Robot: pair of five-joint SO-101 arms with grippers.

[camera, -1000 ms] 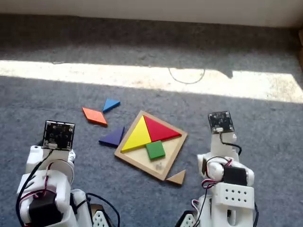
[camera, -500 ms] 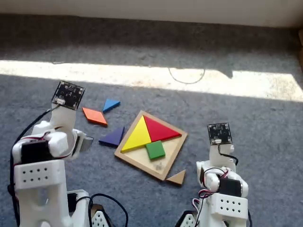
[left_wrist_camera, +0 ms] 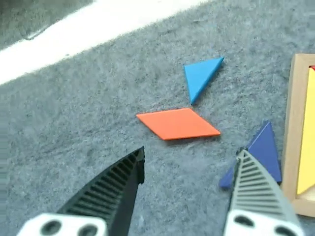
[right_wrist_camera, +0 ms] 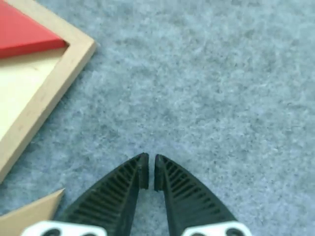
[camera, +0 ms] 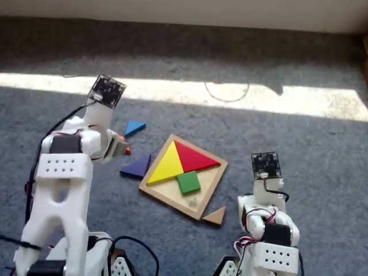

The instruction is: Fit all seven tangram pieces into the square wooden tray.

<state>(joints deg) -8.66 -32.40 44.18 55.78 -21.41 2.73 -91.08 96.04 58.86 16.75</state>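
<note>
The square wooden tray (camera: 154, 191) lies turned like a diamond and holds a yellow triangle (camera: 168, 164), a red triangle (camera: 192, 156) and a green square (camera: 188, 182). On the carpet to its left are a dark blue triangle (camera: 137, 167), a light blue triangle (camera: 134, 127) and an orange parallelogram (left_wrist_camera: 178, 124). A tan triangle (camera: 214, 216) touches the tray's near corner. My left gripper (left_wrist_camera: 191, 155) hangs open just short of the parallelogram, above the carpet. My right gripper (right_wrist_camera: 147, 164) is shut and empty, over carpet right of the tray (right_wrist_camera: 49, 93).
Grey carpet runs all around, with a bright sunlit band (camera: 190, 92) behind the pieces and a thin wire loop (camera: 227, 92) lying in it. The right arm (camera: 264, 207) stands near the tray's right side.
The left arm has risen from its folded pose and swung forward over the orange parallelogram, now covering it in the high view. The right arm moved only slightly.
</note>
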